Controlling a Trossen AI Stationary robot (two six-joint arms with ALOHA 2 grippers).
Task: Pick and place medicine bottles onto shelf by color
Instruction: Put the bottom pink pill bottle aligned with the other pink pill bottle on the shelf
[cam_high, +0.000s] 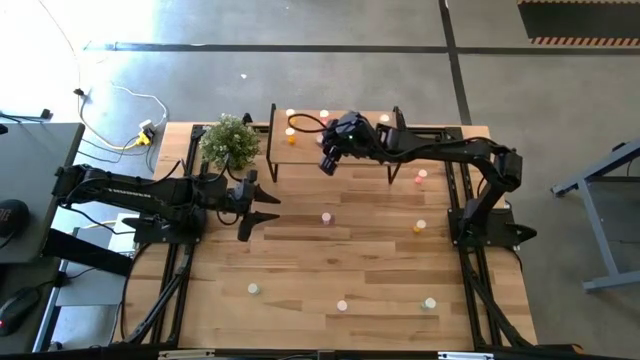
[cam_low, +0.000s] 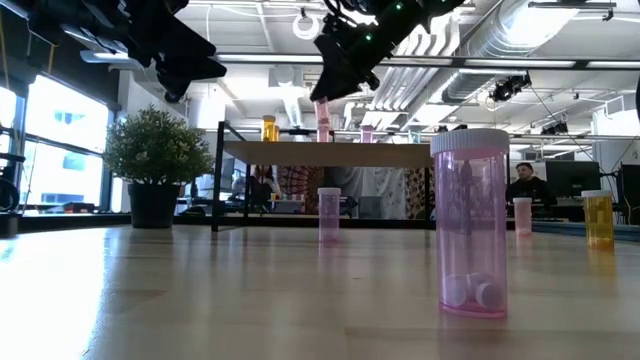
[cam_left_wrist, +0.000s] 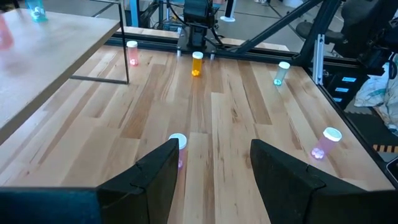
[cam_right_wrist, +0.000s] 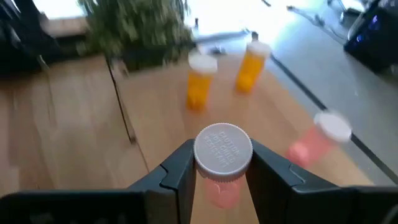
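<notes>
My right gripper (cam_high: 328, 162) is over the near edge of the shelf (cam_high: 350, 150), shut on a light pink bottle (cam_right_wrist: 222, 155) with a white cap. Standing on the shelf top are two orange bottles (cam_right_wrist: 200, 81) (cam_right_wrist: 252, 65) and a pink one (cam_right_wrist: 320, 140). My left gripper (cam_high: 262, 208) hovers open above the table's left half. A pink bottle (cam_left_wrist: 177, 146) stands on the table just ahead of its fingers. Other bottles stand loose on the table: pink (cam_high: 421, 177), orange (cam_high: 420, 227), green (cam_high: 254, 289), pink (cam_high: 342, 305), green (cam_high: 430, 302). My right gripper pinches the light pink bottle just under its white cap (cam_right_wrist: 222, 149), one finger (cam_right_wrist: 180, 171) on each side, reaching from above at a slant. The bottle hangs upright below the fingers (cam_low: 323, 118), close over the shelf top; whether its base touches the shelf cannot be told.
A potted plant (cam_high: 230, 140) stands left of the shelf at the table's far left. The shelf's black legs (cam_left_wrist: 124, 56) stand on the table. In the low view a pink bottle (cam_low: 470, 225) stands close to the camera. A person (cam_low: 522, 180) sits in the room beyond.
</notes>
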